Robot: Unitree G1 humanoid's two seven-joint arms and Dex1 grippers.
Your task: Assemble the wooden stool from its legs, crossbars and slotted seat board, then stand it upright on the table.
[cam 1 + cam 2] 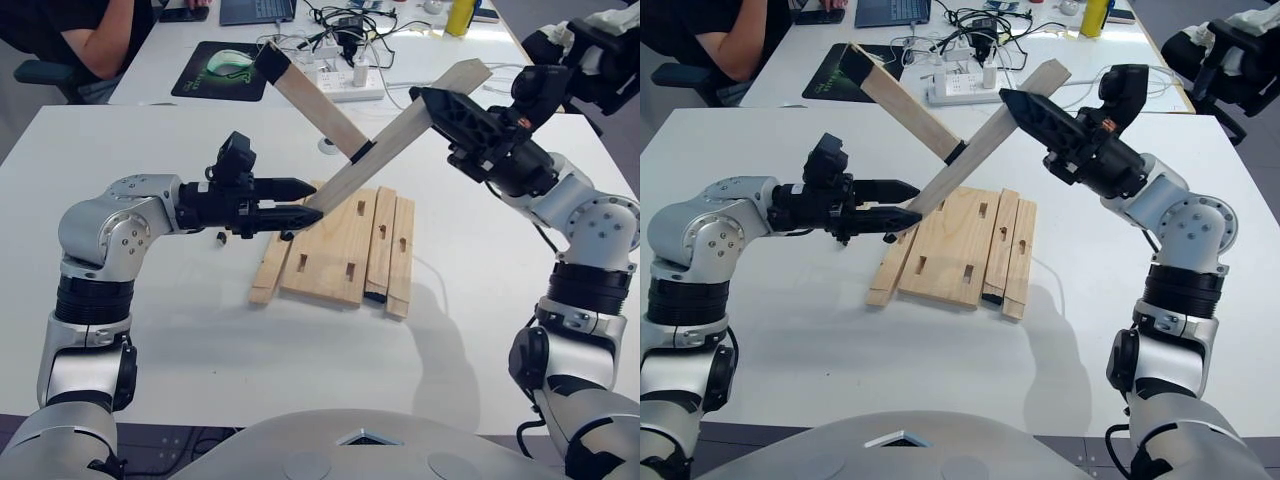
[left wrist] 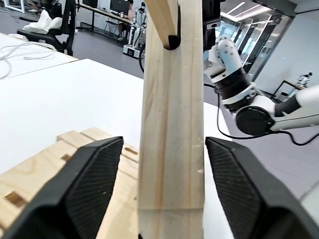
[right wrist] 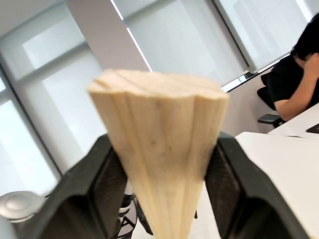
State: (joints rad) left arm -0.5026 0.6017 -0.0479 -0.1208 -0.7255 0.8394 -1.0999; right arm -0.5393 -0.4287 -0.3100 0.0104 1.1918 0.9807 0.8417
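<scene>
A wooden leg and a crossbar hang above the table, joined at a dark joint (image 1: 361, 155). The long leg (image 1: 400, 135) slants from upper right down to lower left. The shorter crossbar (image 1: 310, 95) rises from the joint toward the far left. My right gripper (image 1: 430, 105) is shut on the long leg's upper part (image 3: 159, 134). My left gripper (image 1: 303, 200) is open, its fingers (image 2: 94, 184) on either side of that leg's lower end (image 2: 172, 124), with a small gap on one side. The slotted seat board (image 1: 335, 245) lies flat below, with narrow strips (image 1: 400, 255) beside it.
A small dark piece (image 1: 218, 237) lies on the white table (image 1: 180, 320) under my left forearm. Behind the table, a second desk carries a power strip (image 1: 345, 82), cables, a mouse pad (image 1: 222, 68) and a yellow bottle (image 1: 460, 15). A person sits at the far left.
</scene>
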